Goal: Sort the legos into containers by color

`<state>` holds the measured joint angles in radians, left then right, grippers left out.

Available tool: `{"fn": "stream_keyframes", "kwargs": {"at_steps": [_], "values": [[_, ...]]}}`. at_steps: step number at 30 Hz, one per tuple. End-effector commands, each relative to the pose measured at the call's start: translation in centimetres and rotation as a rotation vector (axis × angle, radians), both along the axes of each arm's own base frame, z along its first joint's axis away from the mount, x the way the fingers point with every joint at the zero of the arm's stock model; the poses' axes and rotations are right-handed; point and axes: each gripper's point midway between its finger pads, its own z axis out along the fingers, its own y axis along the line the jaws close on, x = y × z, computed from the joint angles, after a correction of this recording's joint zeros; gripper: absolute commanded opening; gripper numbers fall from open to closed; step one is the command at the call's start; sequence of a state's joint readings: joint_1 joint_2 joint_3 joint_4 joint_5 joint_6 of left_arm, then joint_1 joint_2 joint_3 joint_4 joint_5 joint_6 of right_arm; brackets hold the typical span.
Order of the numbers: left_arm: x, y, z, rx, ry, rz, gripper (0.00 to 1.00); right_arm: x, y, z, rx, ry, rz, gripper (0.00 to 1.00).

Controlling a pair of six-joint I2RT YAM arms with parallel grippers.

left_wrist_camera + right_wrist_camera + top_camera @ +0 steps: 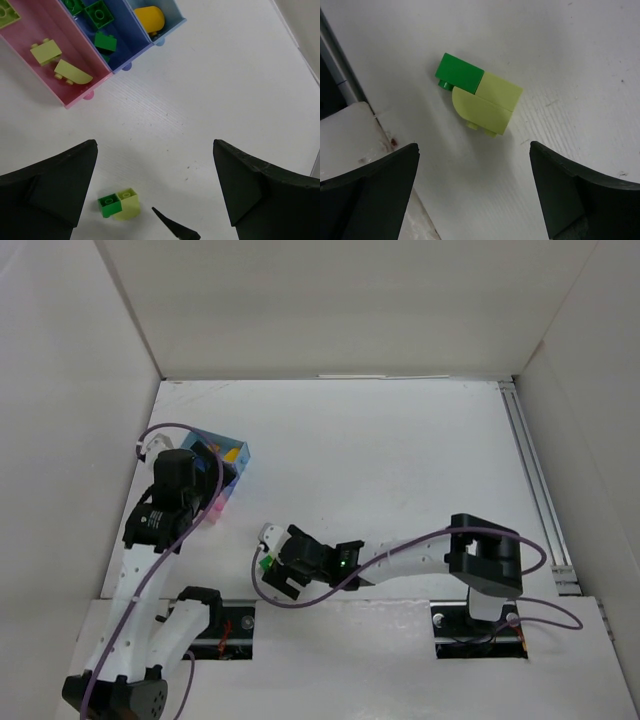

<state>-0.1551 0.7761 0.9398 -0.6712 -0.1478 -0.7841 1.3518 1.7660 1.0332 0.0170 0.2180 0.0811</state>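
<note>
Three joined trays show in the left wrist view. The pink tray [75, 97] holds pale yellow-green bricks [46, 51]. The darker blue tray [131, 50] holds dark green bricks [100, 15]. The light blue tray [172, 22] holds a yellow brick [150, 19]. A dark green brick [460, 73] and two pale yellow-green bricks lie together on the table, also seen in the left wrist view [119, 204]. My right gripper [473, 145] is open and empty, just short of this group. My left gripper [154, 143] is open and empty, above the table beside the trays.
In the top view the trays [238, 452] sit at the left, partly under my left gripper [205, 468]. My right gripper [280, 570] reaches left across the near edge to the brick group [265, 565]. White walls enclose the table, with a metal rail [535, 480] on the right.
</note>
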Motion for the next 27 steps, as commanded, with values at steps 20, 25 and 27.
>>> {"fn": "stream_keyframes", "kwargs": {"at_steps": [20,25,27], "values": [[-1.3,1.7,0.3,0.074,0.026,0.04,1.0,2.4,4.5,-1.1,0.074,-0.009,-0.164,0.79],[-1.5,1.7,0.1,0.082,0.036,0.035,1.0,2.7,5.1,-1.5,0.081,-0.018,-0.173,0.74],[-1.7,1.7,-0.1,0.084,0.046,0.034,1.0,2.9,5.0,-1.5,0.075,-0.032,-0.175,0.72]]}}
